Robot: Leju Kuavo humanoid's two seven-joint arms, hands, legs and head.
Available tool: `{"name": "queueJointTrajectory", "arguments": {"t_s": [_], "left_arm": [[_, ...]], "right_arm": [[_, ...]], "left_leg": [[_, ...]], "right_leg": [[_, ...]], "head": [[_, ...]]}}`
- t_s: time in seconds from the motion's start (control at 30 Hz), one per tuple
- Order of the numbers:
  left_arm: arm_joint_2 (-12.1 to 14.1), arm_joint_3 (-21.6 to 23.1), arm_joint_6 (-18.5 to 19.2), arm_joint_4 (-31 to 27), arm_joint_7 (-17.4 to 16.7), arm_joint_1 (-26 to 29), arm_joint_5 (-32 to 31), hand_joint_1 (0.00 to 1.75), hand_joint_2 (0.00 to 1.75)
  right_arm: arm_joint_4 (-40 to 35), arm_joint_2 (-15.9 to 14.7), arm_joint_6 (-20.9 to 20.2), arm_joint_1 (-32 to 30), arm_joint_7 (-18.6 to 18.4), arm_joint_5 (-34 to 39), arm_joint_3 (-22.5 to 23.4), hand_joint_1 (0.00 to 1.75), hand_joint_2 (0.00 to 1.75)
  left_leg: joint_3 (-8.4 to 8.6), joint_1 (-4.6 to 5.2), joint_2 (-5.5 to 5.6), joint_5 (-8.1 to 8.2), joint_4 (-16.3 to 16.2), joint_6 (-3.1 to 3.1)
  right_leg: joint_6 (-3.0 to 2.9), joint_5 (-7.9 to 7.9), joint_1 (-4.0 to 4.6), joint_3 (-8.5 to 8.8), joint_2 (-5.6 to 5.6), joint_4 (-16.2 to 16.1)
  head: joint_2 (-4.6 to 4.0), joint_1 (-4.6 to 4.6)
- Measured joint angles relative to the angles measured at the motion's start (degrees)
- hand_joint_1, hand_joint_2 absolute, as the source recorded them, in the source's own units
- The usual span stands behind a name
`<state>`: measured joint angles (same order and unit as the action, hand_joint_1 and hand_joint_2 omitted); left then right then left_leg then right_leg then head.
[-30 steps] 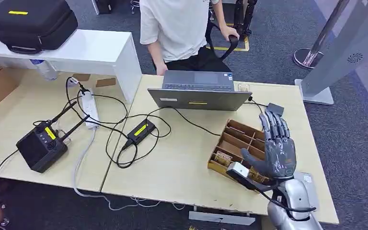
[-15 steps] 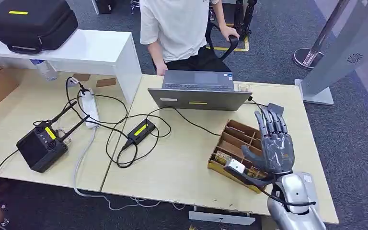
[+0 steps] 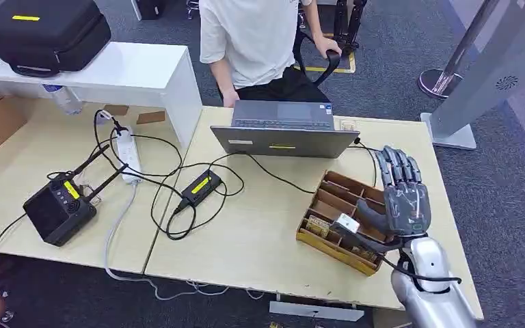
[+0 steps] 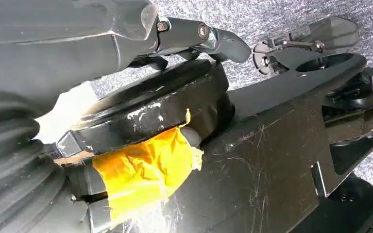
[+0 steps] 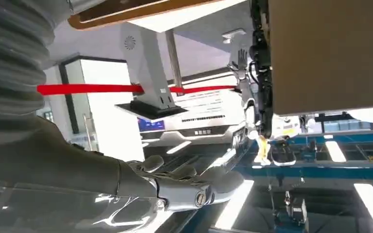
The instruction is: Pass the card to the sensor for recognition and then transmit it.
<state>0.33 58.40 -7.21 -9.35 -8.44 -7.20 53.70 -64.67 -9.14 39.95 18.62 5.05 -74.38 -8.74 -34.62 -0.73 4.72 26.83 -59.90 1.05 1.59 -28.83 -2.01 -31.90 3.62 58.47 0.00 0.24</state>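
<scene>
Hand Position Above the Card Tray

Left hand (image 4: 126, 34): hanging low beside dark body parts over grey carpet. Released. Judged idle for this step.

Black power adapter with yellow label (image 3: 202, 186): lying flat and cabled on the tabletop (image 3: 260, 239), left of centre. Probably the laptop's; the sensor is likely the small dark pad cabled right of the laptop.

Laptop (image 3: 284, 130): set at the far edge, screen turned toward the person (image 3: 253, 34), presumably to show the recognition result.

Wooden divided tray (image 3: 338, 205): placed near the right front corner, directly under the working arm, which keeps the reach short.

Card (image 3: 318, 225): not in either hand as far as shown. Pale flat pieces in the tray's near-left compartment, too small to confirm.

Right hand (image 3: 400, 198): released, fingers straight and spread, thumb angled toward the tray, grasping nothing. Held above the tray's right side, apparently staged for a descent. Expect a shift toward the near-left compartment before pinching.
</scene>
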Motion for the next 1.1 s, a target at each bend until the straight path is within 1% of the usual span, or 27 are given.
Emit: {"name": "queueJointTrajectory", "arguments": {"t_s": [0.43,0.77,1.1], "left_arm": [[0.04,0.28,-0.07,0.0,-0.15,-0.04,0.92,0.0,1.75],[0.09,0.28,-0.17,0.0,-0.17,-0.02,1.92,0.0,1.75],[0.09,0.28,-0.17,0.0,-0.17,-0.01,1.99,0.0,1.75]], "right_arm": [[0.57,-1.49,0.0,-0.26,-0.07,0.39,0.0,0.0,1.75],[-2.87,-2.54,0.0,-3.92,0.81,1.31,0.92,0.0,1.75],[-4.04,-2.91,0.0,-4.99,0.98,1.31,1.29,0.0,1.75]], "left_leg": [[0.01,0.0,-0.01,0.0,0.0,0.0],[-0.01,0.0,-0.03,0.0,0.0,0.0],[0.0,0.0,-0.03,0.0,0.0,0.0]], "right_leg": [[0.0,0.0,0.0,0.0,0.0,-0.01],[0.0,0.0,0.0,-0.02,0.01,-0.01],[0.01,0.01,0.0,-0.01,0.01,-0.01]], "head": [[0.0,0.02],[0.0,0.02],[0.0,0.02]]}}
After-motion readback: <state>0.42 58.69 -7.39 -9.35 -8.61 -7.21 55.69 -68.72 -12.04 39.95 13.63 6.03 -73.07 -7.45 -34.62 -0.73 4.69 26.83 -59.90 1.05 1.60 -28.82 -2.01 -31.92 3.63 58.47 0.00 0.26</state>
